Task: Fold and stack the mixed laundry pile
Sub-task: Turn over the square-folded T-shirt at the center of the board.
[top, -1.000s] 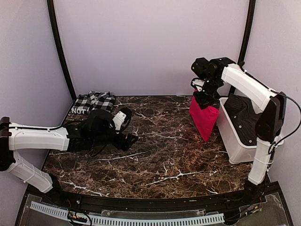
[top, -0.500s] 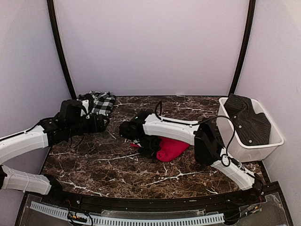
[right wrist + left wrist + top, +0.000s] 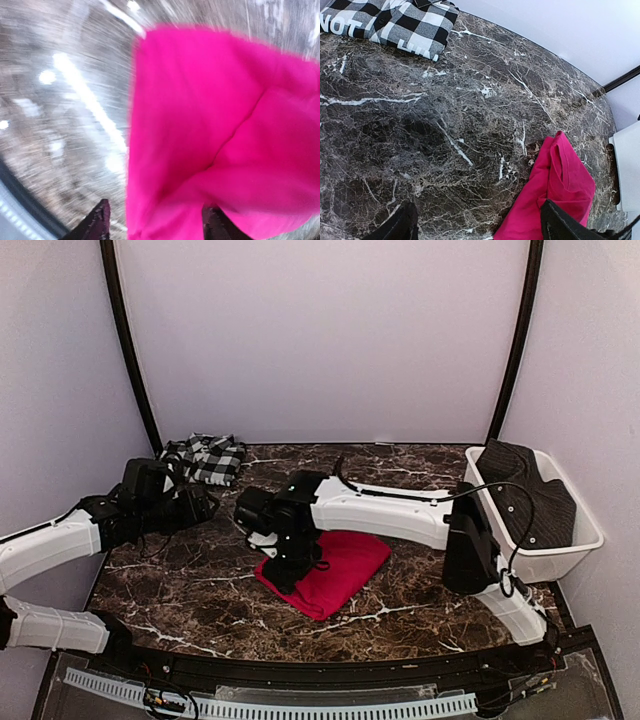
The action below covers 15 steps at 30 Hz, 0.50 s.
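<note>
Since half a second ago, your right gripper (image 3: pixel 290 572) has pulled the red cloth (image 3: pixel 345 562) forward and spread it wider in the middle. Its fingers sit apart at the cloth's left corner, but blur hides whether they grip. Your left gripper (image 3: pixel 477 225) is wide open and empty. The cloth lies to its right, so the right one is nearer. The checked cloth (image 3: pixel 205 455) waits back left.

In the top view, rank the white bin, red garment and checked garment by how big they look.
1. white bin
2. red garment, partly covered by the right arm
3. checked garment; it lies farthest from the camera, so its true size is unsure
</note>
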Each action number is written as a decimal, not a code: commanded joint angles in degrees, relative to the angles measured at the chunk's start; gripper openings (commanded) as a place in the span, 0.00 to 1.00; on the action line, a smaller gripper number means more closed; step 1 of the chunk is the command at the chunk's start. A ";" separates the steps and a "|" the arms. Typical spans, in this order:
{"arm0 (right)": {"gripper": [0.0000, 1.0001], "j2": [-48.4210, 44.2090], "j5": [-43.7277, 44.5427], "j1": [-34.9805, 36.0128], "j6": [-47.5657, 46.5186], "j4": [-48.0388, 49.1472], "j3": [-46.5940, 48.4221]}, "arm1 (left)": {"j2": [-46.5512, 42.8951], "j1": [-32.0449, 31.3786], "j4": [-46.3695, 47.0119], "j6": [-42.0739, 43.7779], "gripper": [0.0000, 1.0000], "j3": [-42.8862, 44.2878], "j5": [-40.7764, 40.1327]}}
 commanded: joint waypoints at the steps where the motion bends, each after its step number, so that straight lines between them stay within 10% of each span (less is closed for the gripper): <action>1: 0.64 -15.20 -12.03 -1.55 -5.06 17.44 -8.83 | -0.79 0.29 0.71 -2.08 0.83 -1.40 4.22; 15: 0.57 -31.20 -29.32 -27.52 -3.52 42.19 -41.55 | 18.13 -15.53 3.53 3.23 0.64 8.88 9.62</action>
